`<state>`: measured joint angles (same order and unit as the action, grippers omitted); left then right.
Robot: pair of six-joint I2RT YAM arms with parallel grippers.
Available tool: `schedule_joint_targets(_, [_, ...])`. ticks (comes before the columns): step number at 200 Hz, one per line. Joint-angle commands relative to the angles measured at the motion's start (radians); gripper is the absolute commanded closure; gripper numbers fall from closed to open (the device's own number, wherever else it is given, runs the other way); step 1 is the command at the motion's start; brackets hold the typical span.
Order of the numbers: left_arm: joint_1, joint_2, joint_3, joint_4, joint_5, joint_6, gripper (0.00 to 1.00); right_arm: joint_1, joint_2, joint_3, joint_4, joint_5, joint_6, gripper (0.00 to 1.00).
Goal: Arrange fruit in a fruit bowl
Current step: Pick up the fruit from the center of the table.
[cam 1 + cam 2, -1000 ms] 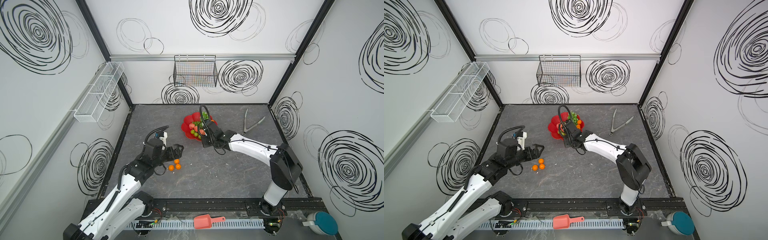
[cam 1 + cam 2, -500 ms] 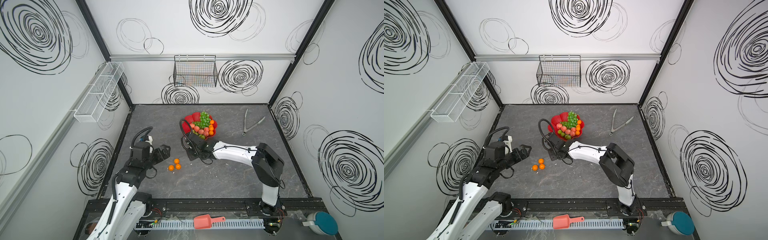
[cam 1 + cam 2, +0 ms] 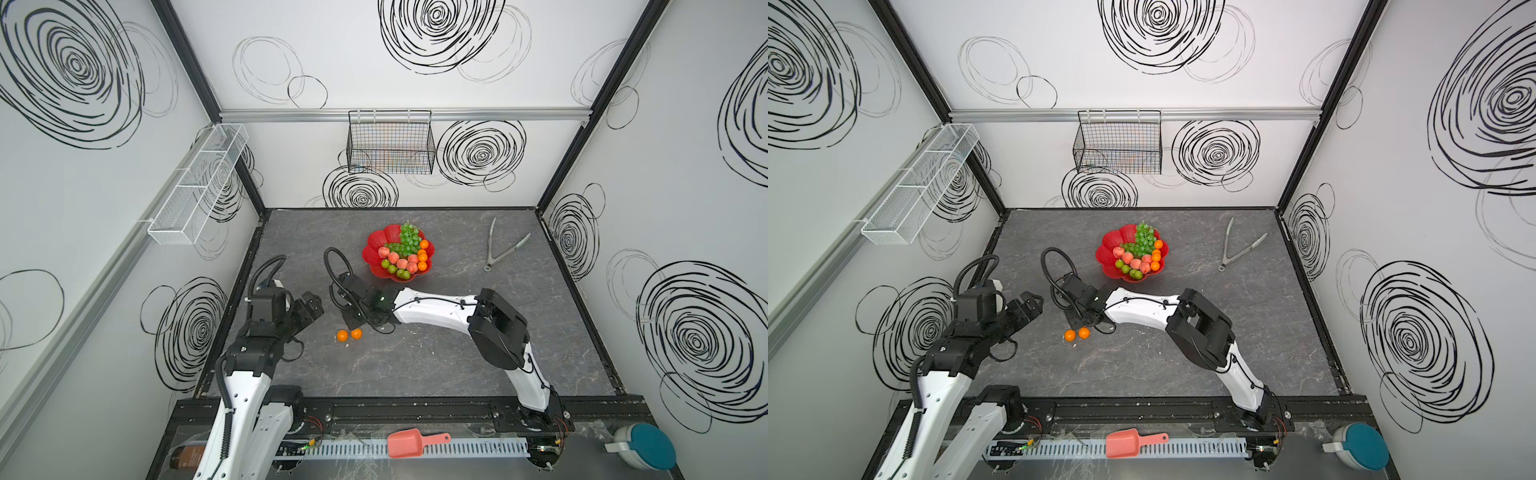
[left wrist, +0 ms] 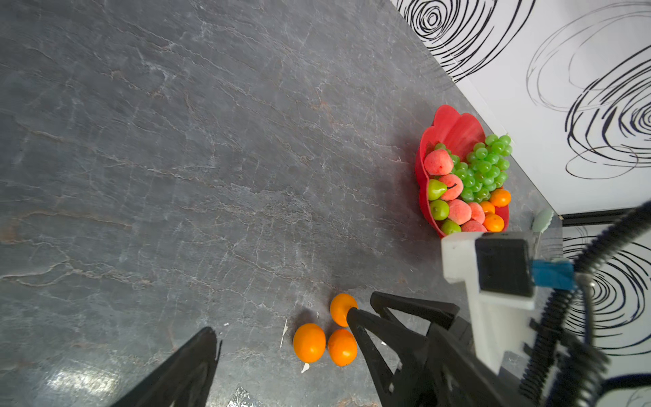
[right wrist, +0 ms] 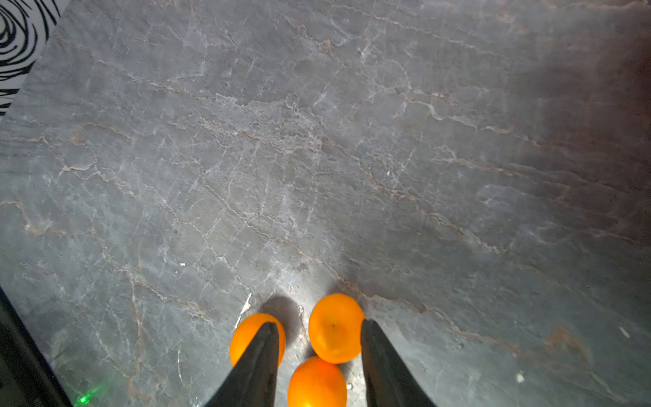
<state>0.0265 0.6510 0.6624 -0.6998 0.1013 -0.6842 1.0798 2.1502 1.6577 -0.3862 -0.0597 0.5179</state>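
Of three loose tangerines [image 5: 317, 382] low in the right wrist view, the upper one is straddled by the right gripper [image 5: 318, 324], half open, nothing clamped. The left gripper [image 3: 312, 306] is spread, empty, farther off. The bowl [image 3: 374, 243] is seen upper centre, nearly filled.

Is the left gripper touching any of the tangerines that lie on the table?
Apart. In both top views a strip of bare table shows between the left gripper and the tangerines; its open jaws hold nothing.

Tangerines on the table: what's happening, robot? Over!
Right claw open, down among three loose tangerines. Left claw open, empty. Fruit bowl holds the rest. Tangerines bunched, crowding the grab.
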Motion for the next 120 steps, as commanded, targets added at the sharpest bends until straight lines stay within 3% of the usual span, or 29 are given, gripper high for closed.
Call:
schedule_joint_targets(1, [0.015, -0.006, 0.037, -0.024, -0.063, -0.019, 0.04, 0.0, 0.033, 0.044, -0.069, 0.027, 0.019, 0.57])
schedule_joint_targets(120, [0.022, -0.008, 0.021, 0.0, -0.038, -0.021, 0.04, 0.008, 0.102, 0.098, -0.125, -0.009, 0.013, 0.51])
